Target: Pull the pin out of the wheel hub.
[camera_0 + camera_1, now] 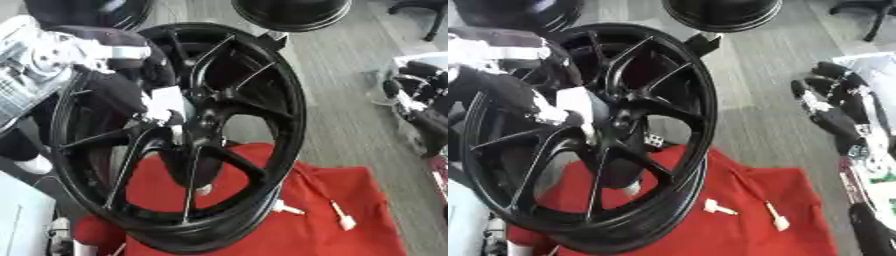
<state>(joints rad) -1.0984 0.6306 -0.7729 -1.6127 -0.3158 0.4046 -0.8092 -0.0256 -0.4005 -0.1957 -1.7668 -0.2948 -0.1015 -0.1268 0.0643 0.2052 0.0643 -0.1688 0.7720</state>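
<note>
Red cloth (350,200), glossy black spoked wheel hub (254,100)

Beneath you lies a grey wood-plank floor (350,75) in even light, a red cloth (350,220) spread near you, two dark rims (721,12) lying farther off, and a chair base (424,15) at the far right.

A red cloth (350,200) covers the bench. The black wheel (262,100) stands on the cloth, tilted. Two small white pins (717,207) lie on the cloth beside the wheel, near each other.
</note>
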